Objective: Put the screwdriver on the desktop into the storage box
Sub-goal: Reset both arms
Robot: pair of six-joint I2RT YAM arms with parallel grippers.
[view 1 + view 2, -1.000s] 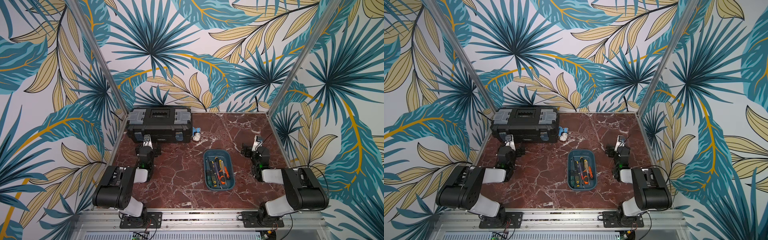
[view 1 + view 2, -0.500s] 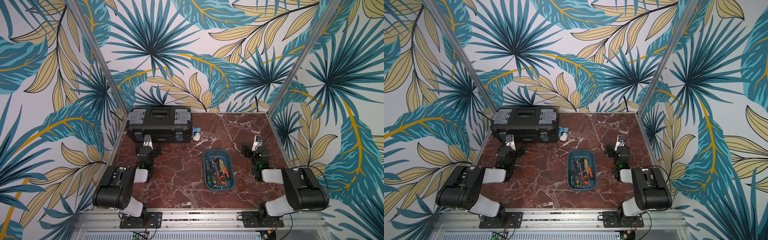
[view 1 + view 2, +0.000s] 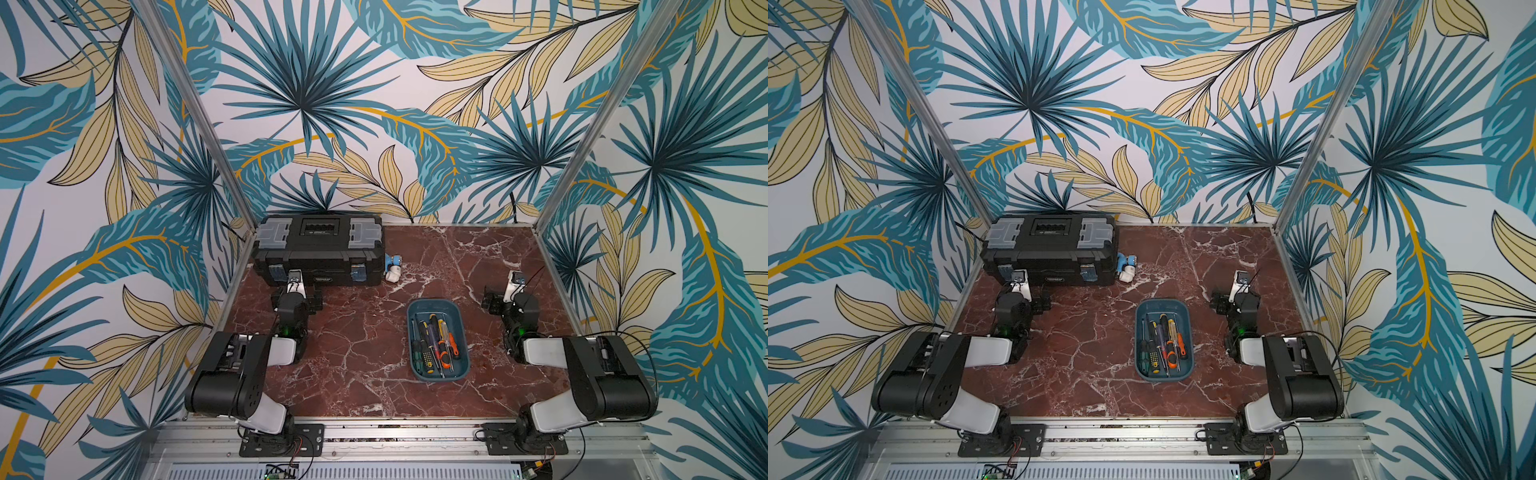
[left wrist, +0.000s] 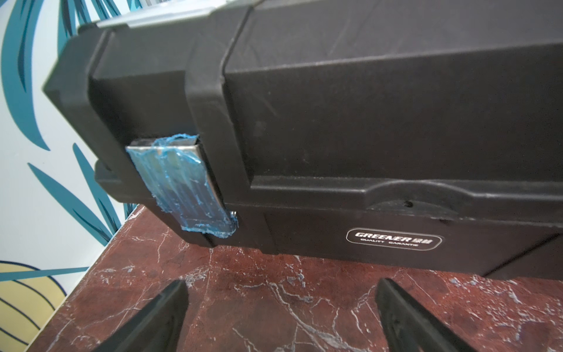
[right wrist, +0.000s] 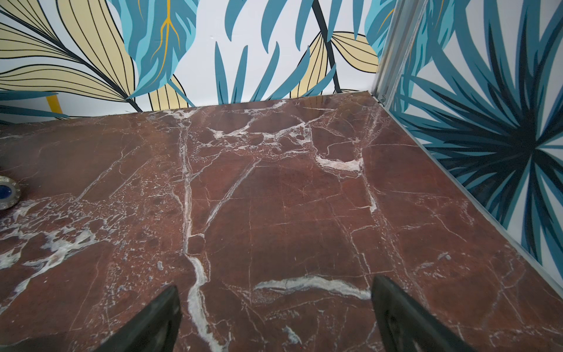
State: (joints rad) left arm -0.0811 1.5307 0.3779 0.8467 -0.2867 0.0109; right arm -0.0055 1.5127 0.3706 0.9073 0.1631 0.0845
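Left wrist view faces the front of the black toolbox [image 4: 365,122]. The left gripper [image 4: 281,285] stands with its jaws spread wide over bare desktop [image 4: 137,259], nothing between them. Right wrist view gives the same: the right gripper [image 5: 277,285] is spread wide and empty above bare marble near the far right corner.

Nothing has changed over the last second. In both top views the arms sit folded low at their own sides exactly as they did. The storage box [image 3: 435,300] lies between them, nearer the right arm and touched by neither. Several screwdrivers [image 3: 434,340] lie lengthwise inside it, side by side, with black, yellow, orange and green handles.

No screwdriver shows anywhere out on the desktop. The only loose item is a small blue and white thing [image 3: 392,268] just beside the toolbox's right end, too small to name.

My reading is that the task is finished or nearly so, with the tools stowed, both grippers empty and the arms parked. Only the spot behind the toolbox is in doubt, since these views cannot show it
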